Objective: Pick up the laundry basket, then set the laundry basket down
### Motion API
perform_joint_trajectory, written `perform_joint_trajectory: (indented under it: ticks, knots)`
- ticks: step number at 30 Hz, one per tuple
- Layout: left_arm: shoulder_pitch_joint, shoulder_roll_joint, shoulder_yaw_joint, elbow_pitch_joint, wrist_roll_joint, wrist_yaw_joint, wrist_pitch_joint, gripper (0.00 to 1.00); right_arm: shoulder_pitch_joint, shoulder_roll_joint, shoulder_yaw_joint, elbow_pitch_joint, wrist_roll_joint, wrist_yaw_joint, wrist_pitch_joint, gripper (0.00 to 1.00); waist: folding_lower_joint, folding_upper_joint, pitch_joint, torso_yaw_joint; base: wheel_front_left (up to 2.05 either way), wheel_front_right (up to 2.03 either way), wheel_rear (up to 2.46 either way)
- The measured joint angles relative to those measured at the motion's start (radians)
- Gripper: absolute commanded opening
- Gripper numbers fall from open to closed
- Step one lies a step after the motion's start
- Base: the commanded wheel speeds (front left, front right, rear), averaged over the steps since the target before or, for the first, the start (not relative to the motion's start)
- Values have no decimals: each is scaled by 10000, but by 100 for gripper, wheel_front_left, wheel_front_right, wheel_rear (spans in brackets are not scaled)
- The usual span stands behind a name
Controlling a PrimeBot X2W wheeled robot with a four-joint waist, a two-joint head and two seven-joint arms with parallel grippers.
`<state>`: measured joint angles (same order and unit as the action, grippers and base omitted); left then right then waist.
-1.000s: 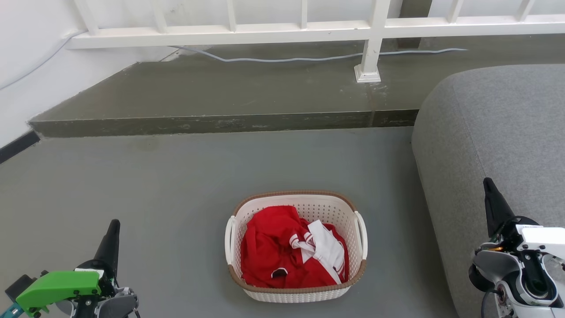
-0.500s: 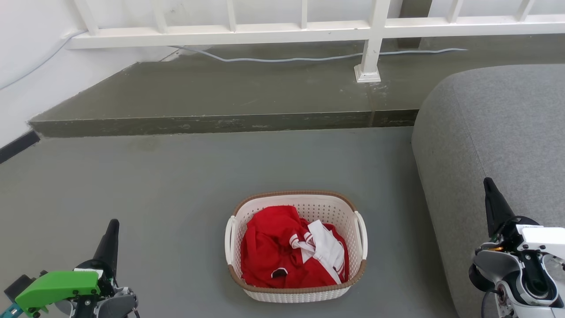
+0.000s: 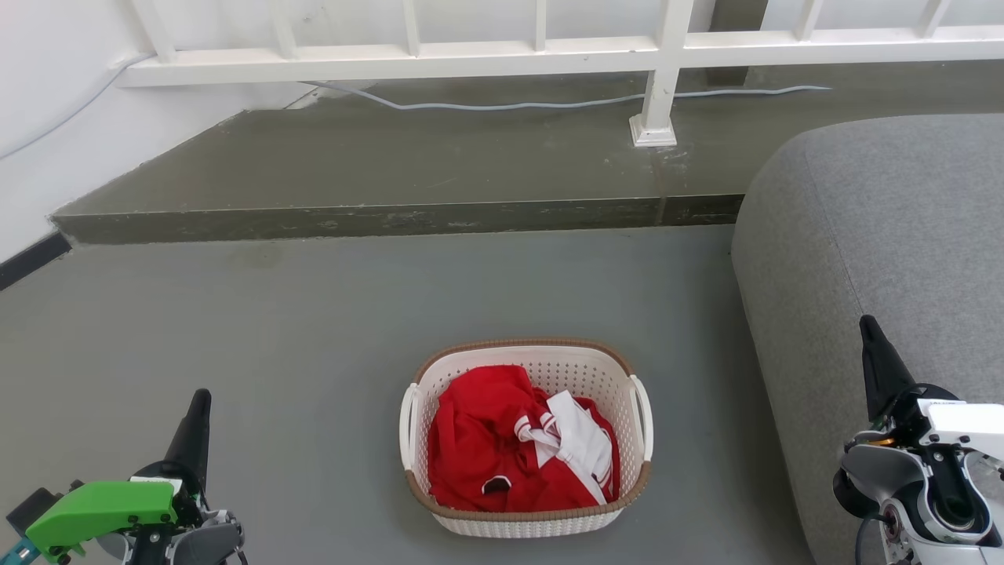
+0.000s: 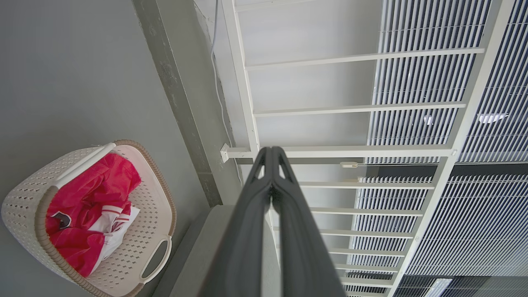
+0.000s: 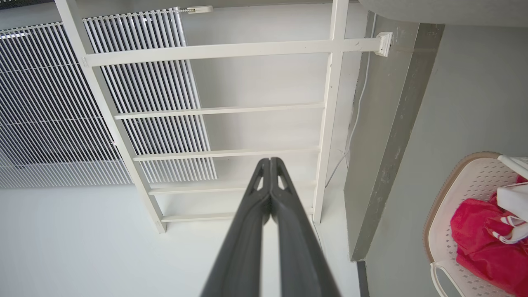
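The laundry basket stands on the grey floor at lower centre, cream-white with a brown rim and a white handle on each side. Red and white clothes lie inside it. The left wrist view has the basket at lower left, and the right wrist view has it at the right edge. My left gripper is shut, low and well to the left of the basket, holding nothing. My right gripper is shut too, off to the basket's right in front of the sofa. Both point up the head view.
A grey sofa fills the right side, close to the basket. A raised concrete step crosses the floor beyond the basket, with a white railing and a grey cable on it. Open floor lies left of the basket.
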<state>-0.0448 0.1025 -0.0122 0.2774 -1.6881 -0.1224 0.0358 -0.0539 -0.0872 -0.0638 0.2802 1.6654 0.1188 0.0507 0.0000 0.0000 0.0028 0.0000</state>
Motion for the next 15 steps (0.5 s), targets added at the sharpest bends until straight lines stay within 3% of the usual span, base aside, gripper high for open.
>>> perform_joint_trajectory:
  ticks: [15]
  knots:
    - [-1, -15, 31, -6, 4, -2, 2, 0, 0, 17, -13, -4, -12, 0, 2, 0, 0, 0, 2, 0, 0, 0, 0]
